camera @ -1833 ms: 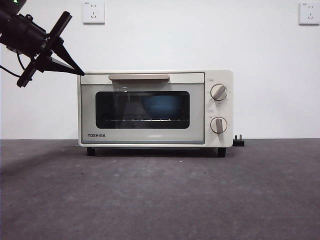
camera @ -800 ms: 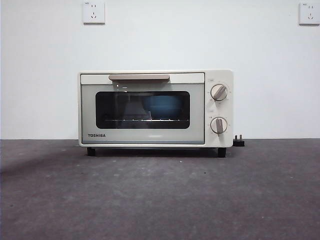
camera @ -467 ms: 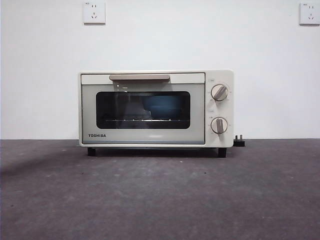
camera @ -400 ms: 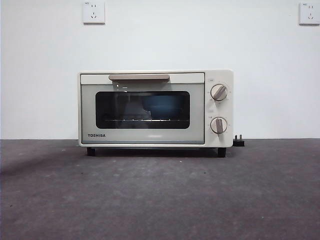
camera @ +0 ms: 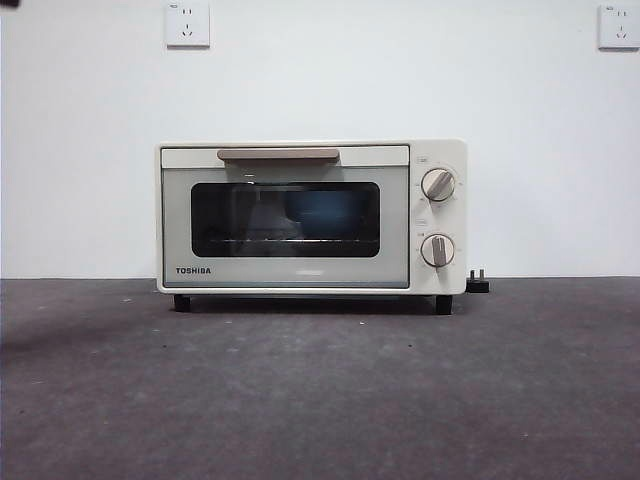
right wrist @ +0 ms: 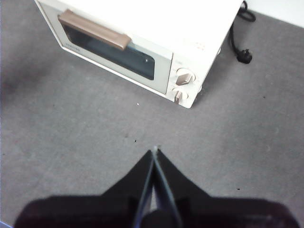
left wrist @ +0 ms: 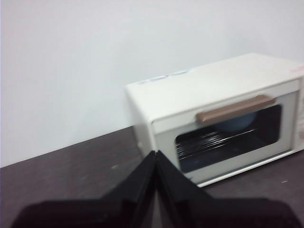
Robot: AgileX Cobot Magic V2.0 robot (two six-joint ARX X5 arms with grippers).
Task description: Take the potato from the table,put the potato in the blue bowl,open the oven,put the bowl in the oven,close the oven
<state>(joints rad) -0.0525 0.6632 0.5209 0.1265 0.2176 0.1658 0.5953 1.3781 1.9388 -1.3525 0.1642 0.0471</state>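
We see the left end effector (left wrist: 156,156) and the right end effector (right wrist: 155,152) both pressed closed, holding nothing (well apart from the oven (camera: 310,215)). Its door is closed on the bench (camera: 320,390); the blue bowl (camera: 325,213) sits inside.

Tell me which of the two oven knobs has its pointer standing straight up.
The lower knob; its bar stands vertical, while the upper knob is tilted to the right.

A bare test lab: plain white wall (camera: 320,70), wall sockets (camera: 187,24), grey table (camera: 320,390).
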